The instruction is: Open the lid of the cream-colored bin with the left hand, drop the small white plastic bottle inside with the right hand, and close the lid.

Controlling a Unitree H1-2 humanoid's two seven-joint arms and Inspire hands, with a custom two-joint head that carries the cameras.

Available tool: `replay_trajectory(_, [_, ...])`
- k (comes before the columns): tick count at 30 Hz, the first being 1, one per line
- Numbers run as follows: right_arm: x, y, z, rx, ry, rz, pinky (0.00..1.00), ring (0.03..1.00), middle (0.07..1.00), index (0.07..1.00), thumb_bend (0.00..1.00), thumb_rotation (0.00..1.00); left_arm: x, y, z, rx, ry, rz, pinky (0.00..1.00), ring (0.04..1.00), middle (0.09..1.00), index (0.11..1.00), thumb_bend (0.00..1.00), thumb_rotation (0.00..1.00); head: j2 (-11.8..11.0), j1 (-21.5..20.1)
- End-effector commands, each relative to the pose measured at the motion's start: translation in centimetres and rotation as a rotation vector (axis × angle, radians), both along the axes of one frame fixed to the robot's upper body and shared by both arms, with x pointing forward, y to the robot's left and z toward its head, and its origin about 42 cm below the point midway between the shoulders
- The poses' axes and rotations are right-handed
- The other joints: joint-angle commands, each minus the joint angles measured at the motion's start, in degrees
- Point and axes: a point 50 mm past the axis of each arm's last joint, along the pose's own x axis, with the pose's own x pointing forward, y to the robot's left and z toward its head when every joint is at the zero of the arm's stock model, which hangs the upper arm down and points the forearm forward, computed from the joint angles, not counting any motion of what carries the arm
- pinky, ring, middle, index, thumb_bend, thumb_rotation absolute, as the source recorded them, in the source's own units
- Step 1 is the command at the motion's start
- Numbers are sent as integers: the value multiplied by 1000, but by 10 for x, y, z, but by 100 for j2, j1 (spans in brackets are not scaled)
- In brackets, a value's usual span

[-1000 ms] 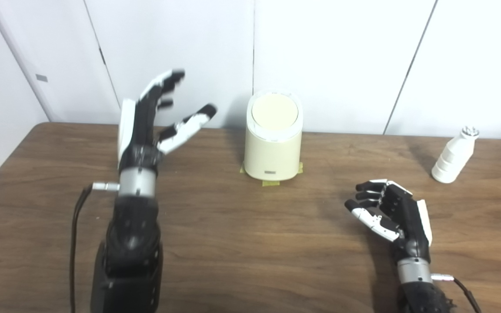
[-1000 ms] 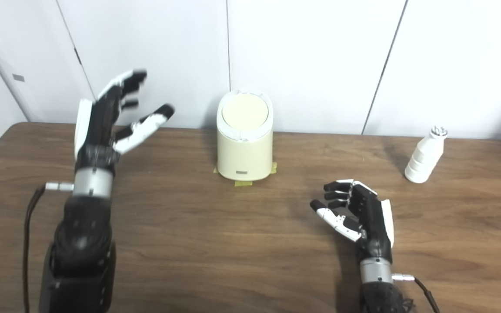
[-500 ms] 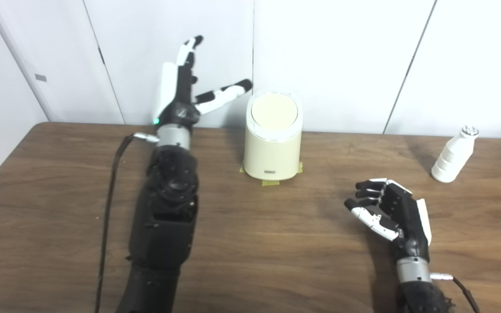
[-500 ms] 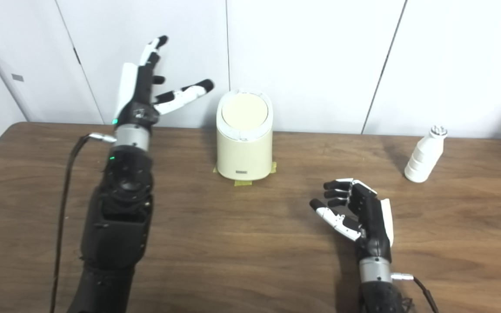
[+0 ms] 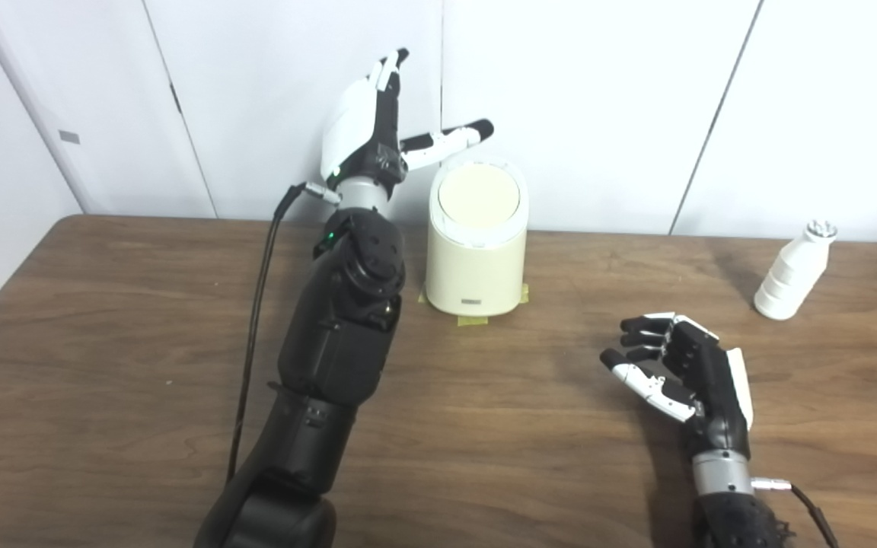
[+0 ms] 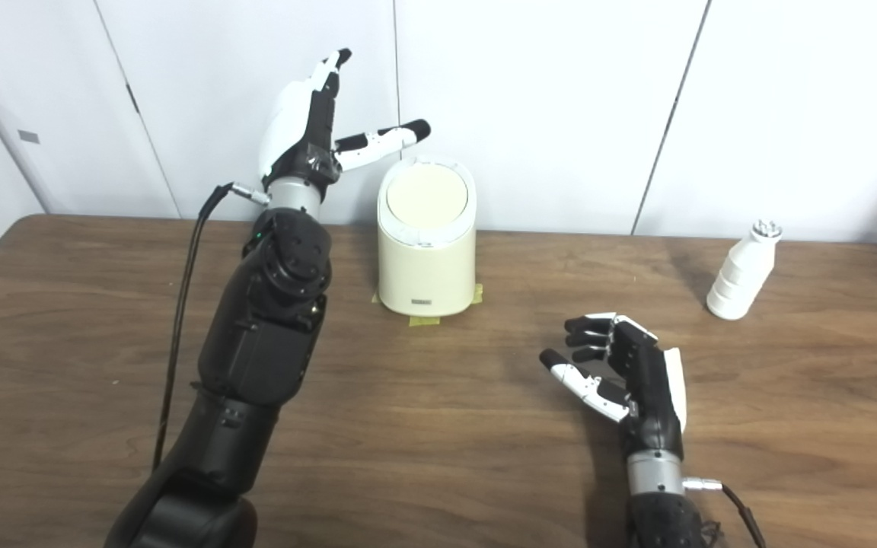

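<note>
The left hand (image 5: 374,137) is hovering spread beside the smooth, cylindrical cream bin (image 5: 475,243), lid (image 5: 479,199) shut. The ribbed white bottle (image 5: 792,272) is standing far right on the woodgrain counter (image 5: 103,342); the right hand (image 5: 682,373) is resting loosely open, empty.

Two head cameras, side by side, look down and forward across the same table (image 5: 103,342) toward the wall.

The bin (image 5: 475,251) stands mid-table (image 5: 103,342) at the back, bottle (image 5: 792,272) far right.
</note>
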Motion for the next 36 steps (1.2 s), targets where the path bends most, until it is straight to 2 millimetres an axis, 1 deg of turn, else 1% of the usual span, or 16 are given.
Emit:
replay_trajectory(1, [6, 5, 12, 10, -80, 7, 491, 574, 597, 492, 483, 144, 7, -14, 35, 27, -92, 12, 1000, 1000, 1000, 1000, 947, 492, -11, -2])
replay_trajectory(5, [5, 6, 12, 1, -79, 3, 491, 577, 599, 492, 483, 145, 13, -20, 34, 47, -79, 24, 1000, 1000, 1000, 1000, 936, 445, -33, -54])
replay_trajectory(8, [4, 7, 13, -8, -87, -2, 488, 572, 593, 491, 483, 146, 15, -22, 30, 76, -76, 31, 1000, 1000, 1000, 1000, 921, 391, -21, -73])
replay_trajectory(11, [4, 8, 13, -7, -92, 1, 484, 569, 590, 491, 484, 147, 17, -22, 26, 120, -72, 47, 1000, 1000, 1000, 1000, 933, 368, -40, -92])
replay_trajectory(15, [3, 9, 13, -11, -92, -5, 485, 572, 594, 491, 484, 147, 20, -17, 21, 161, -66, 52, 1000, 1000, 1000, 1000, 945, 317, -44, -115])
replay_trajectory(21, [2, 9, 14, -7, -89, -10, 484, 570, 592, 491, 483, 146, 23, -8, 13, 207, -57, 68, 1000, 1000, 1000, 1000, 975, 275, -54, -131])
replay_trajectory(26, [2, 9, 14, -8, -98, -4, 485, 570, 592, 491, 483, 145, 23, -5, 9, 214, -56, 73, 1000, 1000, 1000, 1000, 985, 246, -50, -123])
replay_trajectory(31, [2, 11, 15, -15, -85, -12, 488, 574, 594, 491, 483, 146, 22, -2, 5, 231, -47, 70, 1000, 1000, 1000, 1000, 973, 235, -52, -145])
replay_trajectory(34, [1, 11, 16, -13, -86, -12, 486, 572, 595, 492, 482, 144, 19, -1, 1, 234, -45, 66, 1000, 1000, 1000, 1000, 964, 248, -43, -149])
replay_trajectory(36, [1, 11, 16, -9, -91, -10, 487, 570, 592, 491, 483, 145, 18, -1, -1, 242, -44, 66, 1000, 1000, 1000, 1000, 967, 288, -39, -151])
